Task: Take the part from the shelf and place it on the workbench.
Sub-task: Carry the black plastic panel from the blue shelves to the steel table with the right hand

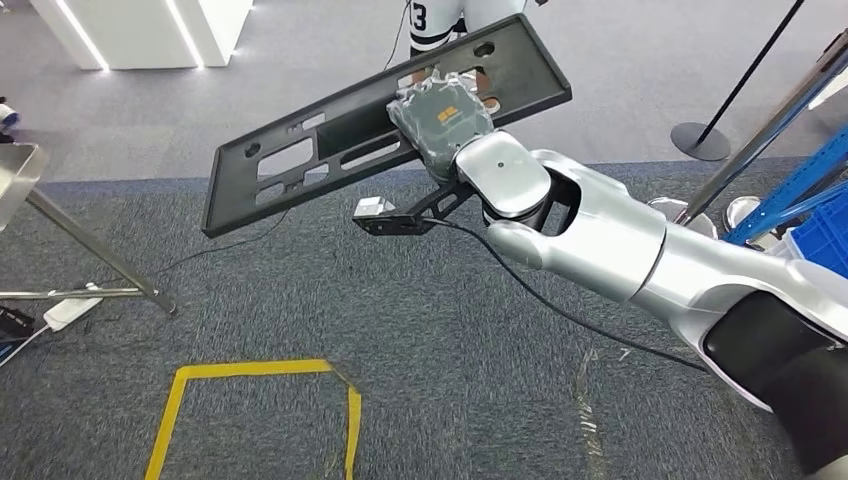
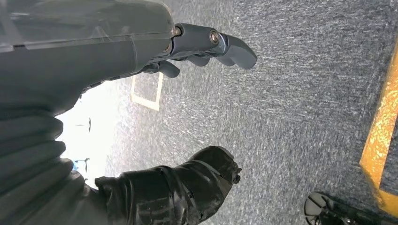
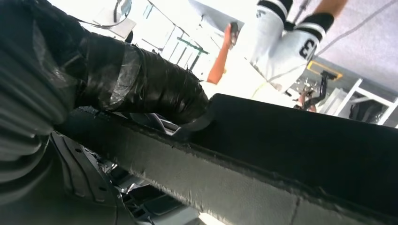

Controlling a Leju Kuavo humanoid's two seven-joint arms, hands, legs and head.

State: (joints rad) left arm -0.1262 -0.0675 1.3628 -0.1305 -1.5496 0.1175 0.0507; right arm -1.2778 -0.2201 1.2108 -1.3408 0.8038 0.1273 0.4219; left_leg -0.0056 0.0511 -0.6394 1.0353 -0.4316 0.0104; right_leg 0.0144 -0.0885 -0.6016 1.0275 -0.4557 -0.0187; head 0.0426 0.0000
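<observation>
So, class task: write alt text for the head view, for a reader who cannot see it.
The right robot hand grips a long, flat black part with cut-out slots, holding it tilted in the air above grey carpet. A yellow tape outline marks the floor below, and a person in white numbered shorts stands behind the part.

Part (image 1: 330,150) in right hand (image 1: 445,120), above carpet (image 1: 400,350)

Right hand (image 1: 441,120) fingers hidden under wrapped cover and behind part (image 1: 300,160); grip contact not discernible in head view. Person (image 1: 440,25) cut off by top edge, legs only. Blue shelf (image 1: 800,195) cut by right edge. Steel workbench (image 1: 15,175) cut by left edge. Left hand (image 2: 206,47) not visible in head view.
</observation>
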